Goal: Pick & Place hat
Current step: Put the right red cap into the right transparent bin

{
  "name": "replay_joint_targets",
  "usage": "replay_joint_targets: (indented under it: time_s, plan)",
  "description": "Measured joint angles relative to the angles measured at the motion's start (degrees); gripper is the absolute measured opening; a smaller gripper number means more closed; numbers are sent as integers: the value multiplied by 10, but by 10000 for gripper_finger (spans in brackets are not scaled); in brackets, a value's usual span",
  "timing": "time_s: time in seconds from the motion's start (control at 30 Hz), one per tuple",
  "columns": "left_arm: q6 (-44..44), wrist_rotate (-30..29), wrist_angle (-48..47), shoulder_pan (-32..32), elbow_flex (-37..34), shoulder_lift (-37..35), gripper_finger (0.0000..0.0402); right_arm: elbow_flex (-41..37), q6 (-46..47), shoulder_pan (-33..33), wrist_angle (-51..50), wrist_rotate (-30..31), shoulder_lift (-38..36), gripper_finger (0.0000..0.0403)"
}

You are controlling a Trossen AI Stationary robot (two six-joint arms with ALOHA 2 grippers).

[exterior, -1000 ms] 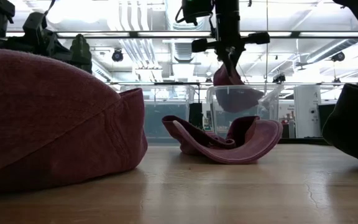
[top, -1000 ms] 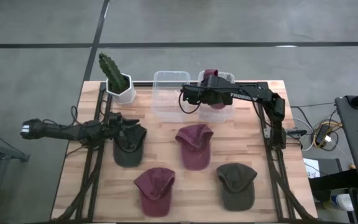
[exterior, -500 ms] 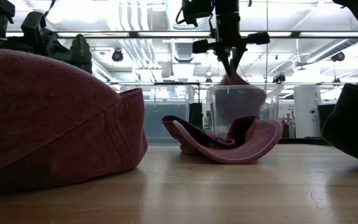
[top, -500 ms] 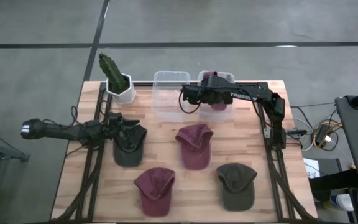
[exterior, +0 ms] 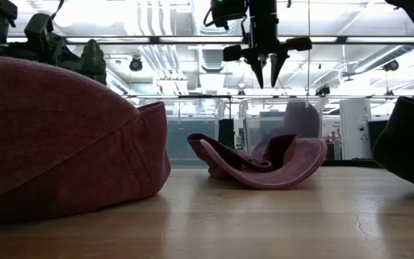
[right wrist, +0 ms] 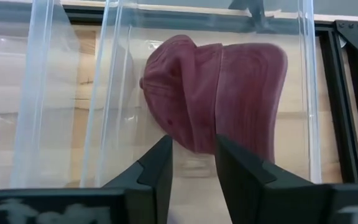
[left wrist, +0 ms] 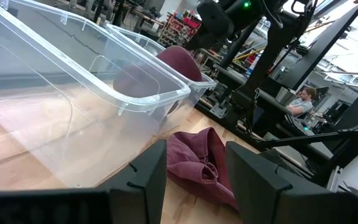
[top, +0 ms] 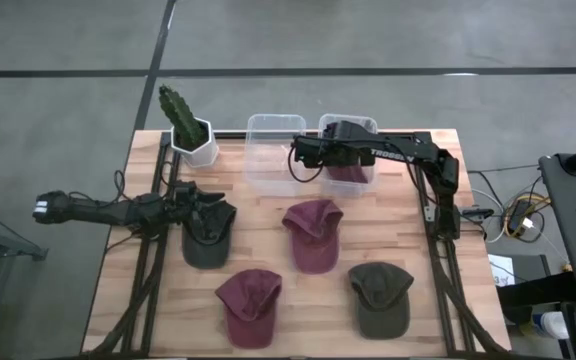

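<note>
- Four caps lie on the wooden bench (top: 268,245), while a fifth, a maroon hat (right wrist: 219,93), is dropping into the right-hand clear bin (top: 369,124) at the far edge.
- Right claw (exterior: 267,74) hangs above that bin, fingers apart and holding nothing; the hat falls free beneath it.
- Left claw (top: 206,205) rests over the dark green cap (top: 208,240) at the bench's left side, fingers spread, with nothing visibly pinched between them.
- Beside the occupied bin stands an empty clear bin (top: 273,150), and a potted cactus (top: 186,125) marks the far left corner.
- Judging by its slump and creases, the hat is light, soft cloth that will sag and fold when lifted; only the brim looks stiff.
- Best hold is probably a pinch on the brim's edge or a bunched fold of the crown.
</note>
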Motion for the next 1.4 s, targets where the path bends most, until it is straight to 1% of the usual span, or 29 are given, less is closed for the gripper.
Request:
replay_joint_targets:
  time_s: [0.27,0.43,0.67,0.83,1.1,1.23,1.4]
  plan:
    - [0,0,0,0,0,0,155,0,-40,-1,0,0,-25,118]
    - [0,0,-1,0,0,0,155,-1,-44,-12,0,-2,-43,118]
    - [0,0,-5,0,0,0,155,-8,-90,-38,0,-31,-46,108]
    - [0,0,-5,0,0,0,155,-36,-114,-53,0,-38,-45,105]
    - [0,0,-7,0,0,0,155,-83,-131,-74,0,-46,-53,117]
    - [0,0,-8,0,0,0,155,-102,-128,-82,0,-46,-71,122]
    - [0,-1,-9,0,0,0,155,-137,-104,-87,-1,-46,-99,122]
